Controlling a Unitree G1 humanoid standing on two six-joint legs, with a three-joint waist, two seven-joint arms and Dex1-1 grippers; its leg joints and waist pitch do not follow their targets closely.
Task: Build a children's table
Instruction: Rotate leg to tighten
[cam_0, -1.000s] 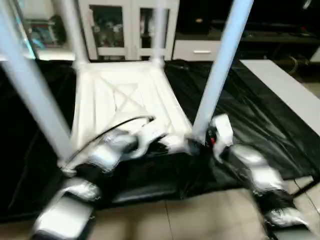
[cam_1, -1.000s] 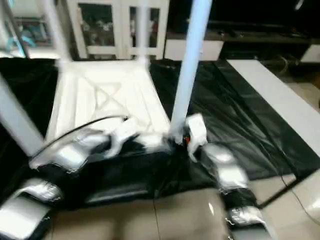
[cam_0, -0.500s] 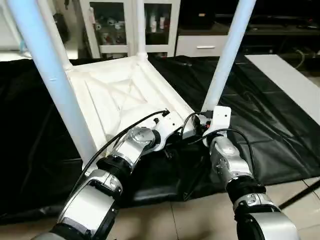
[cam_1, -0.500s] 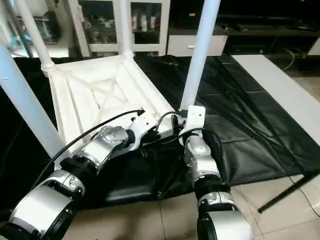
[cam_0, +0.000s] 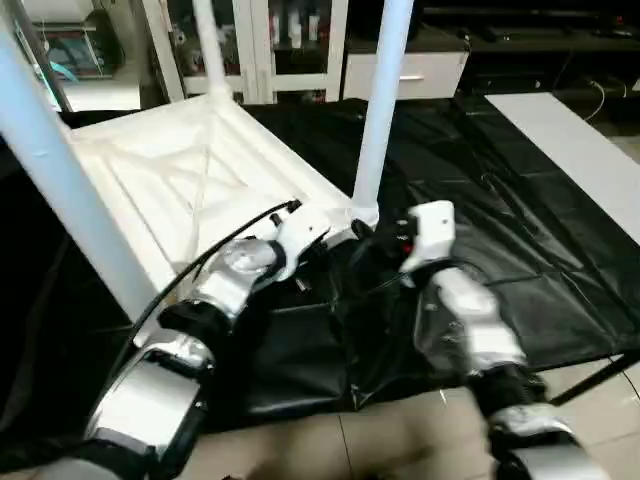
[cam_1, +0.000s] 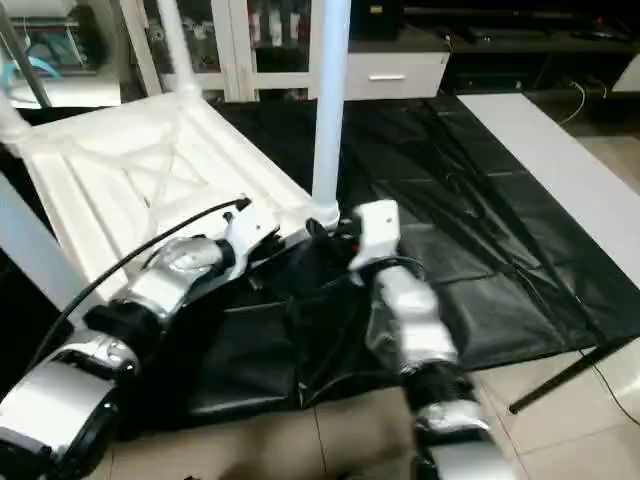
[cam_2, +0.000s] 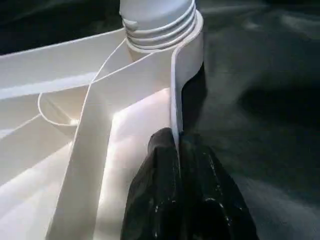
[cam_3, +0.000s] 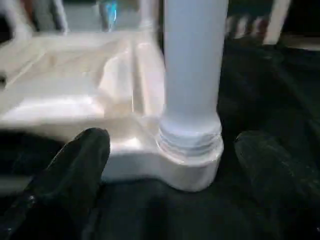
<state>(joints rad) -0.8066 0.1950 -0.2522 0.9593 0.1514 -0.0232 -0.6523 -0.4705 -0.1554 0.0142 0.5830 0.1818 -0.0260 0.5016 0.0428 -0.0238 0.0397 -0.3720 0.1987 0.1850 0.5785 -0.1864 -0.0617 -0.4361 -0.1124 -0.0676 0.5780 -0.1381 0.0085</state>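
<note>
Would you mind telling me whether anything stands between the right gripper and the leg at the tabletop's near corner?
Nothing visible does. The right gripper is open, its fingers on either side of the leg, with bare black cloth around the corner socket.

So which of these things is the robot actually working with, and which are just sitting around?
Part of the job:
- upturned white tabletop
- near leg standing in its corner socket
- left gripper, pinched on the tabletop's rim
- right gripper, open around that leg's base

Just lying about:
- black cloth
- white cabinet behind
- white board at right
</note>
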